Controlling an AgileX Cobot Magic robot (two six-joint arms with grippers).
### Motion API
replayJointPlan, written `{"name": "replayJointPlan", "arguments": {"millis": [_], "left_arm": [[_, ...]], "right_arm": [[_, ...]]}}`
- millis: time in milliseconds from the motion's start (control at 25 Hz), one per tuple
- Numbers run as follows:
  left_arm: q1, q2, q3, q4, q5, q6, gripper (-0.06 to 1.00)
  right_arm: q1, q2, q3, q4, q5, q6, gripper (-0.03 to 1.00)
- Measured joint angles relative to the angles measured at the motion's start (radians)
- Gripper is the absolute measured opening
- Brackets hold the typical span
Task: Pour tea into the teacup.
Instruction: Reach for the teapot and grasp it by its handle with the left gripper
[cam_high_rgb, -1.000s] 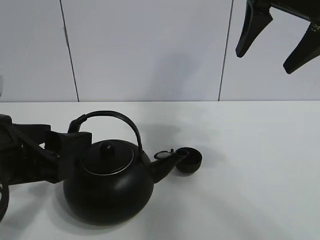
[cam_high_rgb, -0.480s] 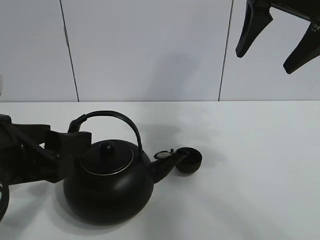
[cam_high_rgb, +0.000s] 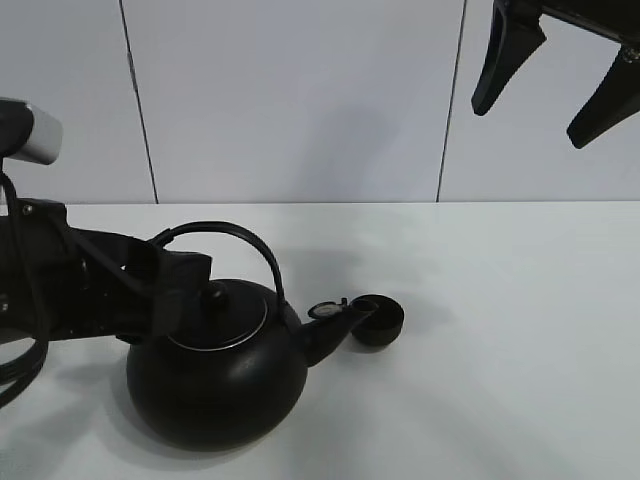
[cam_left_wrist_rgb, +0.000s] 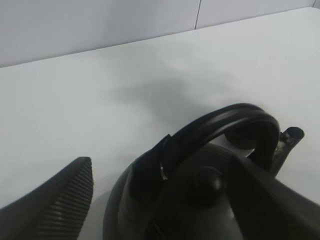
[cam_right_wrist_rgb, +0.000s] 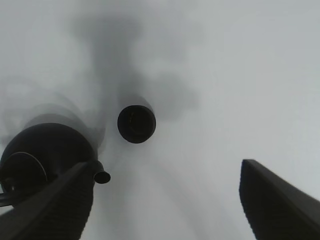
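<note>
The left hand (cam_high_rgb: 186, 287) is seen spread wide at the arched handle (cam_high_rgb: 225, 238) of the big round black metal kettle (cam_high_rgb: 215, 390). Its arm is cut off by the frame edge in the high view. In the left wrist view the handle (cam_left_wrist_rgb: 220, 125) is found between the two fingers. One ribbed pad (cam_left_wrist_rgb: 60, 205) stands clear of it. Whether the other finger touches it cannot be told, black lying over black. The kettle's lower body is cut off there.

The small round matte-black handleless teacup (cam_high_rgb: 380, 320) is set upright on the white tabletop (cam_high_rgb: 500, 350), on the spout (cam_high_rgb: 335, 325) side of the kettle. From the high camera the spout tip is seen overlapping the teacup's rim. In the right wrist view a strip of bare tabletop is seen between the teacup (cam_right_wrist_rgb: 136, 124) and the spout mouth (cam_right_wrist_rgb: 101, 176). The teacup's inside reads only as dark; contents cannot be made out.

The right hand (cam_high_rgb: 548, 85) is held high, its fingers far apart and nothing held. Its arm is cut off at the top edge. Its wrist view is blurred, and the kettle (cam_right_wrist_rgb: 47, 147) is partly hidden behind one finger.
</note>
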Motion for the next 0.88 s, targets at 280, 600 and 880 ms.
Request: {"name": "replayJointPlan", "arguments": {"millis": [280, 600, 880], "left_arm": [[0.033, 0.0, -0.007, 0.008, 0.063, 0.053, 0.51], [0.111, 0.0, -0.007, 0.127, 0.097, 0.012, 0.5], [0.116, 0.0, -0.012, 0.141, 0.1, 0.027, 0.5]], "right_arm": [[0.0, 0.0, 0.0, 0.0, 0.002, 0.0, 0.56], [0.0, 0.0, 0.0, 0.0, 0.002, 0.0, 0.56], [0.0, 0.0, 0.0, 0.0, 0.002, 0.0, 0.56]]}}
